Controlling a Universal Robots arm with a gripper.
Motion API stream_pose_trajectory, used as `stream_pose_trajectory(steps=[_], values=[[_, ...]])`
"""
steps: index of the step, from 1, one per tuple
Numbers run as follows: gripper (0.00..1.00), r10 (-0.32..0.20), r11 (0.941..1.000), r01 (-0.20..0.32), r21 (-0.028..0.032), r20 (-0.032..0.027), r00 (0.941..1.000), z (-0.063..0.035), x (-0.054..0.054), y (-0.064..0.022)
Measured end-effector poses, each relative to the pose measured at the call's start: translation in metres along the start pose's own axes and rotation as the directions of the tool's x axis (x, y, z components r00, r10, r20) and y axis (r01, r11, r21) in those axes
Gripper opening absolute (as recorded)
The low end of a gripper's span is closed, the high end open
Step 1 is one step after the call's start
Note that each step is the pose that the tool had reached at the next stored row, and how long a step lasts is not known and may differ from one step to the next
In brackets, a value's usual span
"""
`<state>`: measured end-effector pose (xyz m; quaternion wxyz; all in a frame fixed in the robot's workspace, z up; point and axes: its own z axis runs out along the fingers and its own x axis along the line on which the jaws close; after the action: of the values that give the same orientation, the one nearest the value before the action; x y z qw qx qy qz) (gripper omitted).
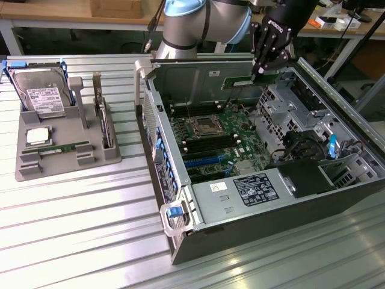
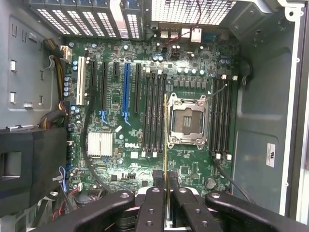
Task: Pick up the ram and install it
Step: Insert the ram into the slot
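**A:** What is the gripper (image 2: 166, 192) doing?

**B:** Its fingers (image 2: 153, 208) are clamped on the ram (image 2: 165, 140). They pinch its flat faces, so the stick hangs edge-down.

**A:** Why edge-down?

**B:** My guess is that the contact edge has to face the slots. Below it, the stick runs parallel to the black memory slots (image 2: 155, 113) beside the open processor socket (image 2: 187, 121). It sits roughly over one of them.

**A:** So is it seated?

**B:** I'd say not. The ram (image 1: 240, 82) is in the air above the motherboard (image 1: 219, 141), near the far wall of the open computer case (image 1: 240, 241).

**A:** And beyond the case?

**B:** A grey tray (image 1: 66, 162) sits on the tabletop (image 1: 90, 229) toward the exterior view's left. It holds a hard drive (image 1: 42, 96) and a square processor (image 1: 37, 136), well apart from the gripper.
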<state>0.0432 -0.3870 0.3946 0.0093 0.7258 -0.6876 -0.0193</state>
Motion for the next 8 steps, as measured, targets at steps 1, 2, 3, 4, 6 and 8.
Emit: stream_pose_trajectory(steps=[1, 2, 3, 4, 6, 8], values=[[0.13, 0.000, 1.0000, 0.000, 0.0000, 0.0000, 1.0000, 0.0007, 0.0000, 0.0000], [0.13, 0.000, 1.0000, 0.000, 0.0000, 0.0000, 1.0000, 0.0015, 0.0000, 0.0000], [0.13, 0.000, 1.0000, 0.000, -0.0001, 0.0000, 1.0000, 0.0021, 0.0000, 0.0001], [0.13, 0.000, 1.0000, 0.000, 0.0000, 0.0000, 1.0000, 0.0037, 0.0000, 0.0001], [0.13, 0.000, 1.0000, 0.000, 0.0000, 0.0001, 1.0000, 0.0058, 0.0001, 0.0002], [0.13, 0.000, 1.0000, 0.000, 0.0000, 0.0000, 1.0000, 0.0076, 0.0001, 0.0002]])
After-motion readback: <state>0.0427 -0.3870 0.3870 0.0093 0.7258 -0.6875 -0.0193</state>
